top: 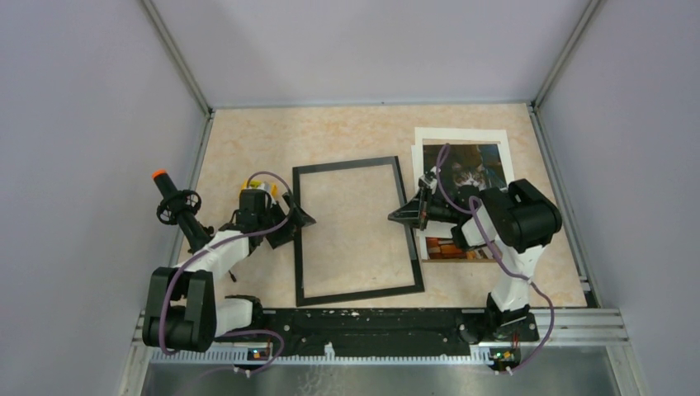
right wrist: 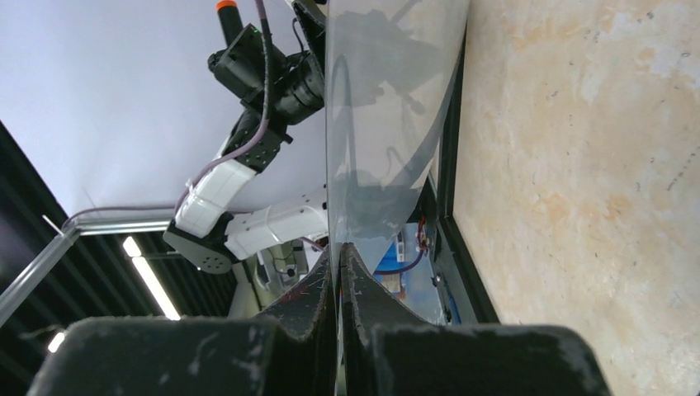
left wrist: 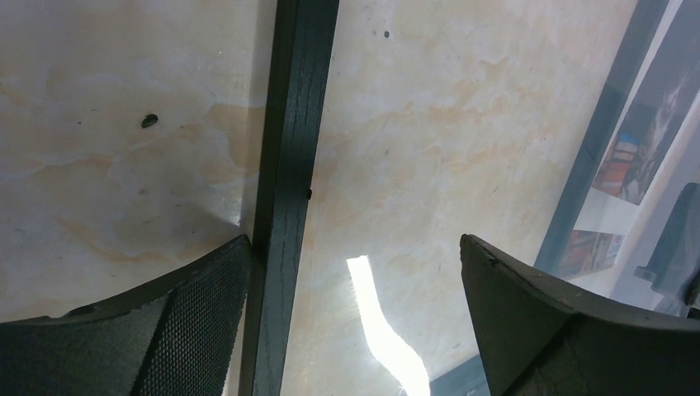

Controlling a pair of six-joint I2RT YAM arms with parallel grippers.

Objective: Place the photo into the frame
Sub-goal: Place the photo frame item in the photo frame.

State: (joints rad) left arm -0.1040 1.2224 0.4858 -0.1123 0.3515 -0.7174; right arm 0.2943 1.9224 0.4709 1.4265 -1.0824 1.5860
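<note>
**Clear sheet pinched at frame's right rail; photo lies apart**

The frame (top: 359, 294) is seen lying flat at the middle of the table (top: 248, 140). The photo (top: 487, 165) is laid face up just beside the frame's right rail, partly hidden under the right arm. The left gripper (left wrist: 351, 239) is spread wide, and the frame's left rail is straddled by its fingers. The right gripper (right wrist: 338, 247) is clenched on the edge of a clear sheet (right wrist: 388, 124), which is held next to the right rail.
</note>
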